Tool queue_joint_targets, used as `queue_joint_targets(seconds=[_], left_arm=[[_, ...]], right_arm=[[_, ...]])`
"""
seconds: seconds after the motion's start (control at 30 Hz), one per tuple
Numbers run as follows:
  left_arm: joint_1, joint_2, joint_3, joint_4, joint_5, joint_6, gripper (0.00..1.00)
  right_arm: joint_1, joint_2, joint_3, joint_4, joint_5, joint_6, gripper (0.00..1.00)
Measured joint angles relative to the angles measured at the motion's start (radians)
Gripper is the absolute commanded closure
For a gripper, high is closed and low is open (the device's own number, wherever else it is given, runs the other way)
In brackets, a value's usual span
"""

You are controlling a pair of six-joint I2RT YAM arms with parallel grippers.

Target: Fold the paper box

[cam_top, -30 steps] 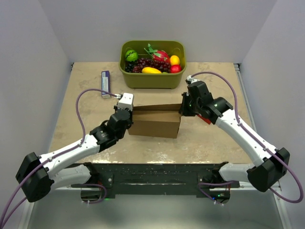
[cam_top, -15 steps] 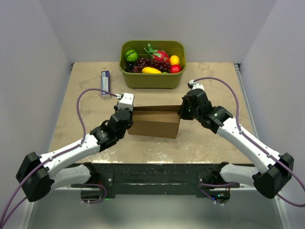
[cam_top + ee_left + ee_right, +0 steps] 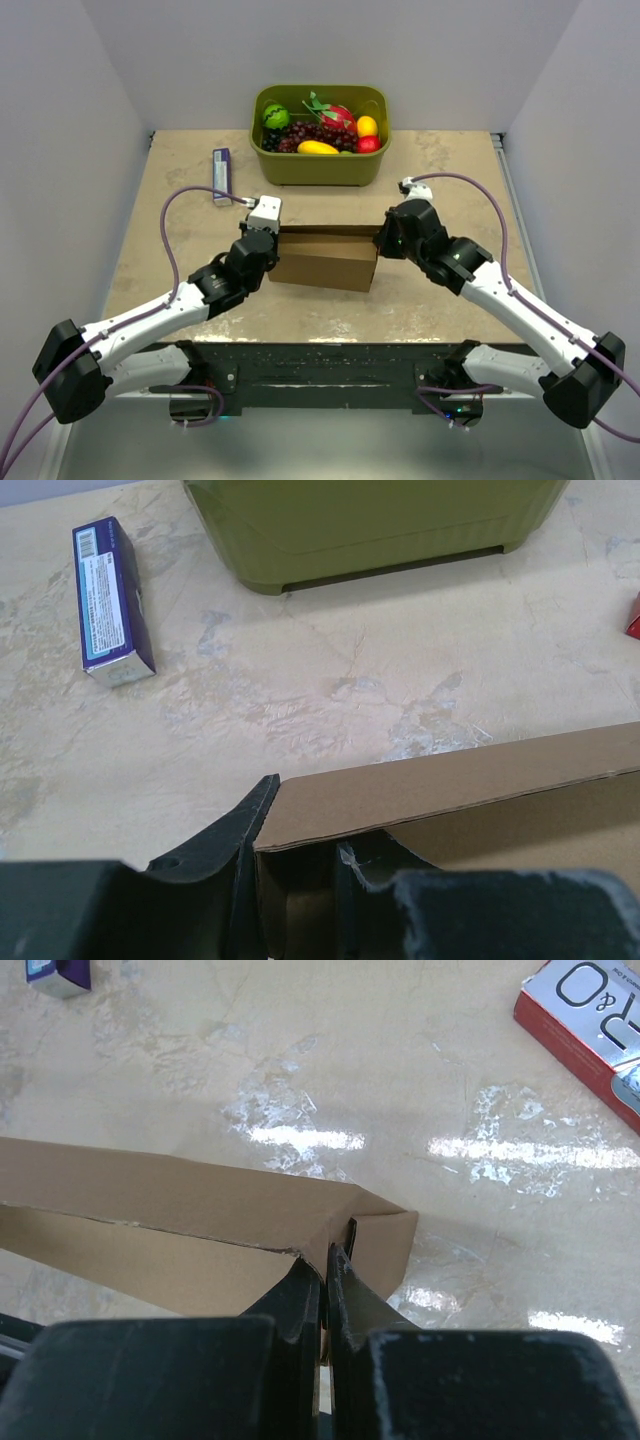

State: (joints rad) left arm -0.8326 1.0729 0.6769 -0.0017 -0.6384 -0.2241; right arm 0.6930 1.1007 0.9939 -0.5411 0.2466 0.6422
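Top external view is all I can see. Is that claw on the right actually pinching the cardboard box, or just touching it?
Observer: Pinching. The right wrist view shows the right gripper closed on a thin cardboard edge at a corner of the paper box.
Operator: And the other claw?
Observer: In the left wrist view the left gripper straddles the box's end wall, one finger outside and one inside.
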Motion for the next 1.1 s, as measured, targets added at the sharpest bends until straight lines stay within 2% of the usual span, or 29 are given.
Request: queue_joint_targets(seconds=[0.3, 1.0, 1.1], left_arm=[[0.000, -0.004, 0.000, -0.002, 0.003, 0.000, 0.92], [-0.007, -0.030, -0.006, -0.017, 0.031, -0.001, 0.92], [-0.007, -0.031, -0.008, -0.016, 0.032, -0.001, 0.87]], right_arm=[[0.006, -0.017, -0.030, 0.032, 0.016, 0.011, 1.00], [0.032, -0.007, 0.001, -0.056, 0.101, 0.062, 1.00], [0.036, -0.001, 0.017, -0.076, 0.114, 0.065, 1.00]])
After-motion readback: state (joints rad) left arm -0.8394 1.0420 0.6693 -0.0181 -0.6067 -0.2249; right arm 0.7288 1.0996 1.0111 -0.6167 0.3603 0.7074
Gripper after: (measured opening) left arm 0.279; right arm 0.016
